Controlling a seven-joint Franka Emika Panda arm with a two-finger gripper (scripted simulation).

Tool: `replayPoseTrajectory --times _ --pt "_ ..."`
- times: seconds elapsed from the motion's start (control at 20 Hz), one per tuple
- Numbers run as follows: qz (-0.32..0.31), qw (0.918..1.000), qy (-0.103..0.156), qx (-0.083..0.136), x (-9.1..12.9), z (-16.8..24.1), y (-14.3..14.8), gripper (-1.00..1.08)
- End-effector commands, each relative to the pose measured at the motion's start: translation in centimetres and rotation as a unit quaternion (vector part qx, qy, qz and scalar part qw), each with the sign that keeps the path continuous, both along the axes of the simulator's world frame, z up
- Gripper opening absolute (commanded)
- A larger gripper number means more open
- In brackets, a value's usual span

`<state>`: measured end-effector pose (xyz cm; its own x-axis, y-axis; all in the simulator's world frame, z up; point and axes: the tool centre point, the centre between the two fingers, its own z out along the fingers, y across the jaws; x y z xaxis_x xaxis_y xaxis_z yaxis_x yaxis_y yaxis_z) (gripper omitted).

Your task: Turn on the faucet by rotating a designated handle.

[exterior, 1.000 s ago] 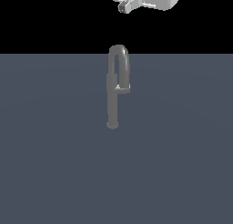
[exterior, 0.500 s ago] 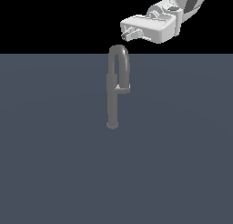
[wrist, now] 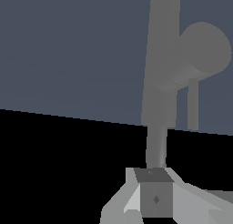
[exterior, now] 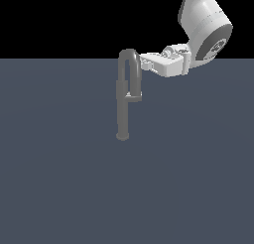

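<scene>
The slim dark grey metal faucet (exterior: 123, 106) is being shown standing upright on the flat slate-blue surface (exterior: 59, 178), slightly to the exterior view's left of centre. Its tall pipe is rising from a small round foot, and the pipe is being continued at the top by a narrow inverted-U gooseneck spout whose free end is hanging down on the exterior view's right side of the pipe. The short dark grey stub handle (exterior: 133, 96) is being seen projecting sideways from the pipe toward the exterior view's right, about level with the spout's open end, with a pale glint along its top. In the wrist view the faucet (wrist: 160, 59) is being presented close up as a thick grey pipe, and the handle (wrist: 195, 57) as a blunt round-ended cylinder.

To the exterior view's right of the spout's arch, the white gripper (exterior: 145, 62) of the white robot arm (exterior: 204, 25) is being held roughly level, its tip lying just beside the top of the gooseneck. Whether contact is being made cannot be told. The position of the jaws cannot be told either: in the wrist view only pale finger bases and a grey block are being shown at the frame edge.

The surface is being rendered uniform and featureless, and it is being bounded behind by a plain black background (exterior: 59, 20).
</scene>
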<state>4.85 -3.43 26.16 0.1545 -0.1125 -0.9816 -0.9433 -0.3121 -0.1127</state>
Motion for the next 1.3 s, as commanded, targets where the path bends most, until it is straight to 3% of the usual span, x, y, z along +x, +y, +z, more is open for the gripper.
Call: replayPoseTrajectory --times 0.0,0.45,0.8,1.25 --pt "-0.019 0.9993 0.023 0.020 0.4 -1.5 0.1 -1.00" --pt "-0.057 0.9942 0.070 0.059 0.8 -4.8 0.6 -1.00" --pt "-0.058 0.9938 0.073 0.061 0.8 -5.0 0.6 -1.00" --pt "-0.059 0.9937 0.073 0.061 -1.3 -3.9 0.3 -1.00"
